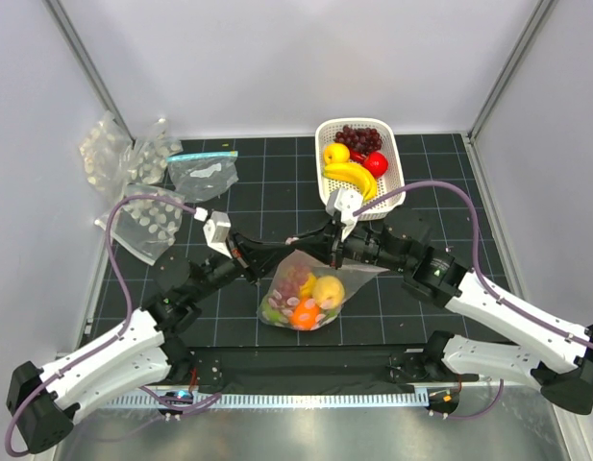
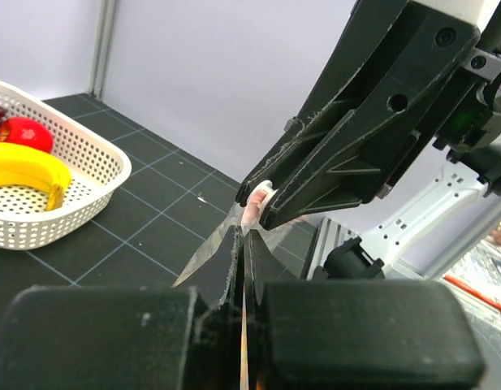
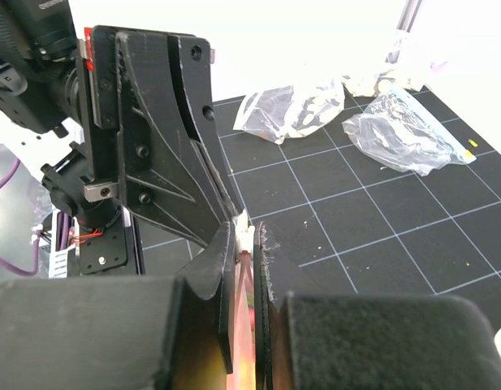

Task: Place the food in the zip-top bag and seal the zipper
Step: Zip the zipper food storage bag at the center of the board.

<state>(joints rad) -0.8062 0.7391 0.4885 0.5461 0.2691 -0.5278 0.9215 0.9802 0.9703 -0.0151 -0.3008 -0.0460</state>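
Top external: left gripper [image 1: 275,263] and right gripper [image 1: 333,257] pinch the zipper [image 1: 306,255] at twelve o'clock of the zip-top bag [image 1: 310,293], apparently to seal it.

Seen from the left wrist, the white basket [image 2: 71,171] runs off the left edge. The zip-top bag [image 2: 208,258] is just a sliver, the rest hidden behind the left gripper [image 2: 243,252], whose fingers are blurred. From above, the fruit [image 1: 306,300] inside includes an orange and a round yellow fruit.
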